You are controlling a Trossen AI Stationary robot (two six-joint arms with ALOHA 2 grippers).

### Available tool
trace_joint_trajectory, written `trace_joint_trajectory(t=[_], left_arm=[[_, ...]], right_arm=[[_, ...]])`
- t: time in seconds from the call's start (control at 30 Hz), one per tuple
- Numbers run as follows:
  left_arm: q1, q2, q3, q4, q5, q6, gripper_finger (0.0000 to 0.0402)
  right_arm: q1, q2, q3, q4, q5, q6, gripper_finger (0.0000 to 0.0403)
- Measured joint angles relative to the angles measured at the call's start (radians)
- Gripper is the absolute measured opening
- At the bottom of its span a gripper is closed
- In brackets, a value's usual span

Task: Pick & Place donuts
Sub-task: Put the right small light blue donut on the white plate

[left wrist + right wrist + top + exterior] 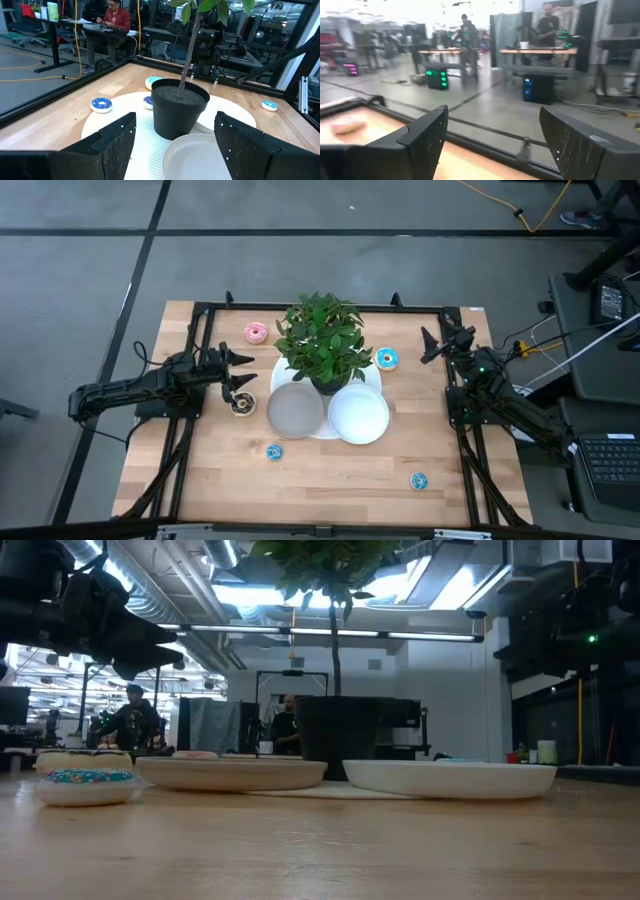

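The donuts lie scattered on the wooden table: a pink one (pixel 255 332) at the far left, a light blue one (pixel 386 359) right of the potted plant, a brown one (pixel 242 404) beside the grey plate, and two mini blue ones (pixel 274 451) (pixel 418 480) toward the near edge. My left gripper (pixel 243 370) hovers open above the table's left side, pointing level at the plant pot (pixel 179 107), just beyond the brown donut. My right gripper (pixel 430 347) hovers open at the right side, pointing toward the far left; the pink donut (pixel 347 125) shows past its fingers.
A potted plant (pixel 322 340) stands at the table's middle on a white mat, its leaves hiding part of the mat. In front of it lie a grey plate (pixel 295 410) and a white plate (pixel 358 416). A black frame (pixel 200 310) runs around the table. People are in the room beyond.
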Motion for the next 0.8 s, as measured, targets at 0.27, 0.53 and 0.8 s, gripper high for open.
trace_joint_trajectory(t=[0.27, 0.53, 0.8], left_arm=[[0.000, 0.000, 0.000, 0.000, 0.000, 0.000, 0.0260], [0.000, 0.000, 0.000, 0.000, 0.000, 0.000, 0.0260], [0.000, 0.000, 0.000, 0.000, 0.000, 0.000, 0.0260]], right_arm=[[0.001, 0.122, 0.184, -0.106, 0.005, 0.053, 0.0314], [0.039, 0.346, 0.447, -0.238, 0.007, 0.040, 0.0314], [0.068, 0.530, 0.757, -0.483, -0.003, -0.030, 0.0314]])
